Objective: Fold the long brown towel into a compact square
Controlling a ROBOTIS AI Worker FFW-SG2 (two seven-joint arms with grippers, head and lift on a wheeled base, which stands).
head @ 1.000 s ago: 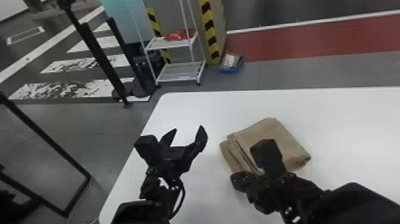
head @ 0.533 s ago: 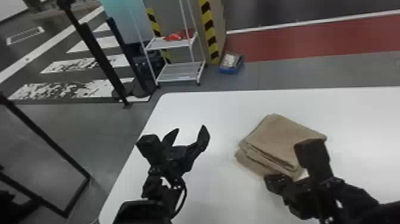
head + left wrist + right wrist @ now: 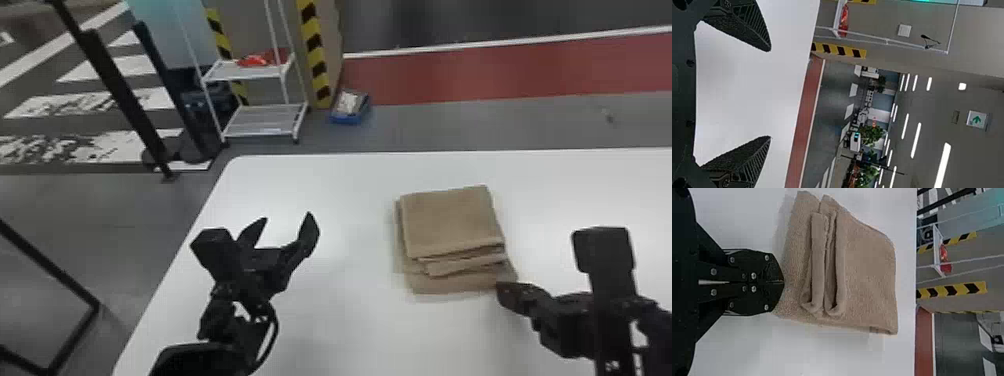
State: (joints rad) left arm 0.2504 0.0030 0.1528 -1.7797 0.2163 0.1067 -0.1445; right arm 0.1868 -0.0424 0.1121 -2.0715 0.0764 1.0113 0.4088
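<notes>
Towel (image 3: 450,220): folded into a layered, roughly square stack on the white table (image 3: 325,320), near-side edges staggered | Right gripper (image 3: 501,288): fingers closed together, tips at towel's near right corner; cannot tell whether cloth is pinched | Left gripper (image 3: 287,218): fingers spread wide, over table's left part, apart from towel

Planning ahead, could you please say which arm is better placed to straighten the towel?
Probably right: the right claw is at the near edge of the towel; the left claw hangs well away.
</notes>
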